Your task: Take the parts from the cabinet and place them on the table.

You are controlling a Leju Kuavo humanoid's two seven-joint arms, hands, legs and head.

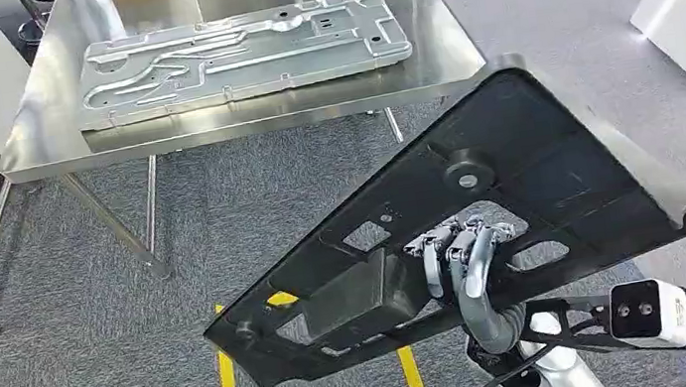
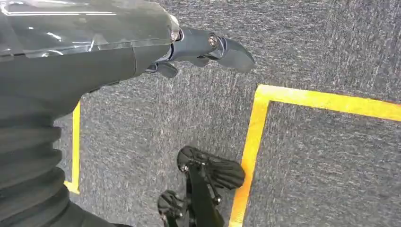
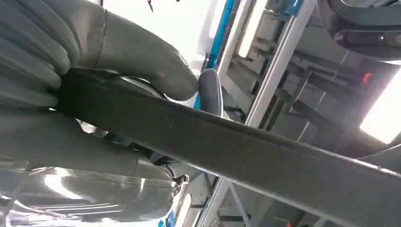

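The black part [image 1: 518, 180], a large flat panel with cut-outs and a raised boss, is what we carry right now: our right hand [image 1: 458, 258] grips it from below, fingers curled through an opening near its middle, and it hangs tilted above the grey carpet, well short of the steel table [image 1: 440, 51]. A silver part [image 1: 240, 52] already lies flat on that tabletop, so we judge that one piece is delivered and this black one is in transit. What is left, as far as we can see, is to close the gap to the table, bring the panel level over a bare stretch of steel beside the silver part and set it down. We cannot say whether more parts wait in the cabinet.

The right wrist view gives us what the head view hides: the thick grey thumb [image 3: 142, 56] pressed on one face of the panel's dark edge with the rest of the hand on the other, a firm clamp.

The left wrist view looks down at carpet and a yellow floor line [image 2: 255, 142]. There our left hand [image 2: 208, 47] hangs beside the body, carrying nothing, its dark fingers stretched out rather than clenched.
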